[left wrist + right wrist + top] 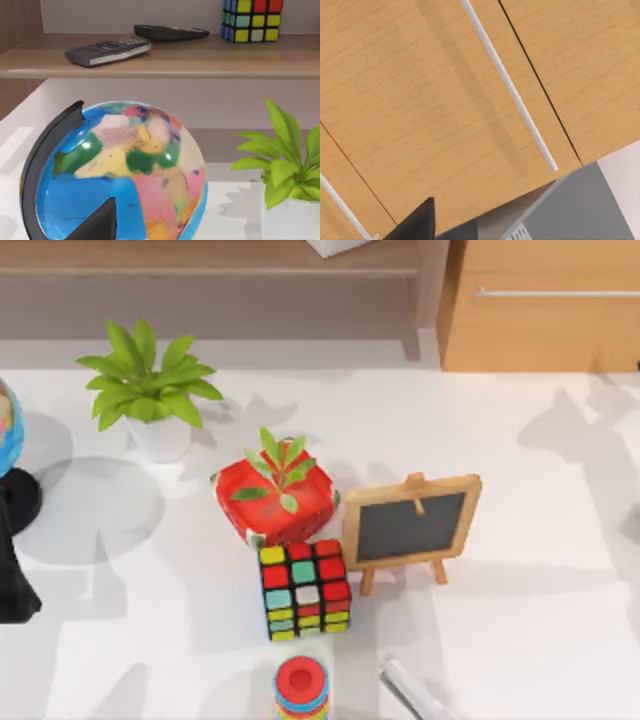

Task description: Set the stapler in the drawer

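Gripper states cannot be told for either AgileX arm. Top view: stapler (418, 690) at the table's near edge, right of the red ring stack (301, 687); drawer (545, 305) closed, far right. Left wrist view: globe (122, 172) directly ahead of the left gripper. Right wrist view: drawer front and silver handle (509, 85) just ahead of the right gripper.

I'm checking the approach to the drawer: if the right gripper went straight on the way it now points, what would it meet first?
Most likely the drawer front: the right wrist view faces its tan wood close up, with the silver bar handle running across it. How near it is cannot be judged.
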